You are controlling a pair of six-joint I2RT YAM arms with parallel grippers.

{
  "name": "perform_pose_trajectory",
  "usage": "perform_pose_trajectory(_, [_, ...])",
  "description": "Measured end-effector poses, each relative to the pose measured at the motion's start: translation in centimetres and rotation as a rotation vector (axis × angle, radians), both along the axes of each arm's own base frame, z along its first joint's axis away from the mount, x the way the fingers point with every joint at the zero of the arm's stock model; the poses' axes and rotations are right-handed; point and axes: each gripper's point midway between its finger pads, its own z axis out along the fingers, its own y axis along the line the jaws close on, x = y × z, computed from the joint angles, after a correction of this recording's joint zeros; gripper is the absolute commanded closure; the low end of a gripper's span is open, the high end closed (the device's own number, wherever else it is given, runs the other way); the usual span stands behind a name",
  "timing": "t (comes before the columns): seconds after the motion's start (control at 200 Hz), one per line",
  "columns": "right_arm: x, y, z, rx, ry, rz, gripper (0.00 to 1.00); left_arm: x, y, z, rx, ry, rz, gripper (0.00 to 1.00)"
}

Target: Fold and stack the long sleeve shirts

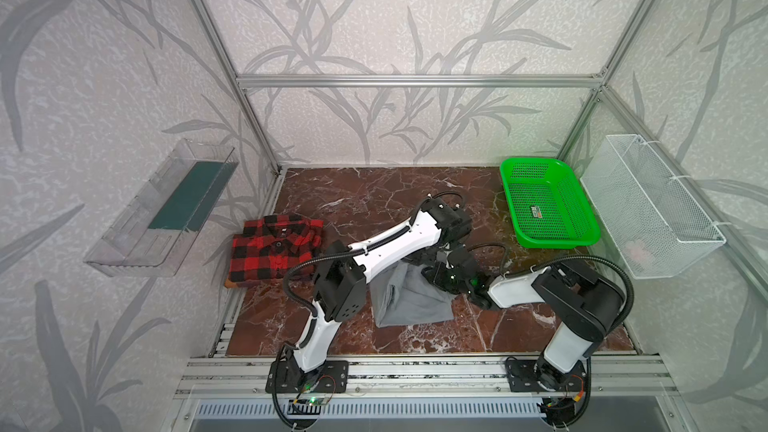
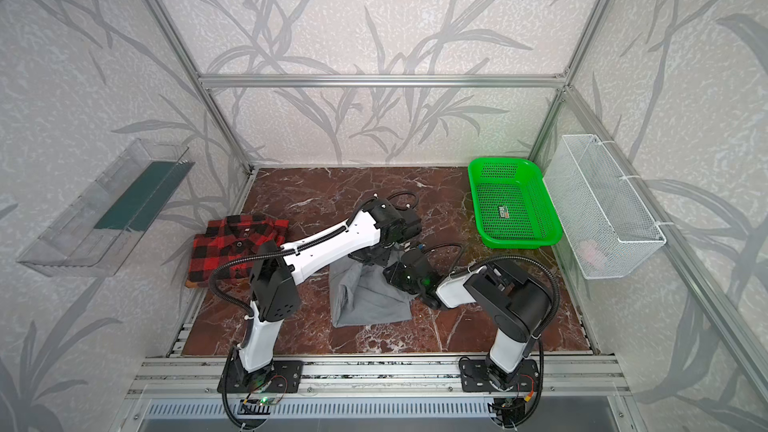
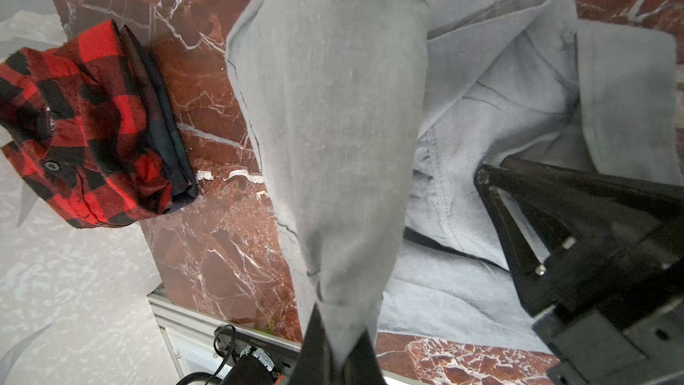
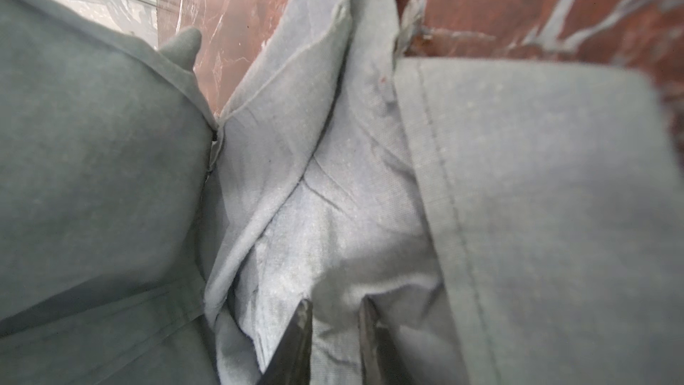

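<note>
While the left gripper (image 3: 338,342) is clenched on a raised fold of the grey shirt (image 1: 411,301), the remainder lies at the middle of the table (image 1: 374,193). Fingers of the right gripper (image 4: 335,327) straddle a ridge of that shirt; a firm pinch cannot be confirmed. The plaid shirt (image 1: 274,249) lies folded at the table's left edge.

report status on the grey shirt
left gripper shut on grey shirt, edge raised. right gripper astride a fold, grip unclear. plaid shirt folded, apart at left.
</note>
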Motion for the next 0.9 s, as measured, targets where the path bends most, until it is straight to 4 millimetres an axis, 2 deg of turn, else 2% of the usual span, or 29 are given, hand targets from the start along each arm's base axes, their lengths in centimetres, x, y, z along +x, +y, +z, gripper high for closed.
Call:
perform_pose_trajectory(0.27, [-1.7, -2.9, 0.7, -0.067, -0.008, -0.016, 0.72, -0.5, -0.8, -0.9, -0.033, 0.016, 0.013, 0.99])
perform_pose_trajectory(0.42, [-2.3, -4.4, 3.0, -0.057, -0.052, -0.021, 0.72, -0.6, -1.3, -1.2, -0.034, 0.019, 0.017, 0.99])
perform_pose_trajectory(0.575, [-3.0, -6.9, 5.2, -0.058, -0.117, -0.063, 0.71, -0.4, -2.5, -1.8, -0.032, 0.017, 0.017, 0.99])
perform_pose_trajectory(0.74, [-4.2, -9.5, 3.9, -0.105, -0.102, -0.090, 0.71, -0.5, -3.7, -2.6, -0.027, 0.026, 0.012, 0.95])
perform_pose_trajectory(0.9, [-4.7, -9.8, 2.9, -0.120, -0.077, -0.075, 0.71, -0.9, -4.5, -3.6, -0.026, 0.050, 0.018, 0.92])
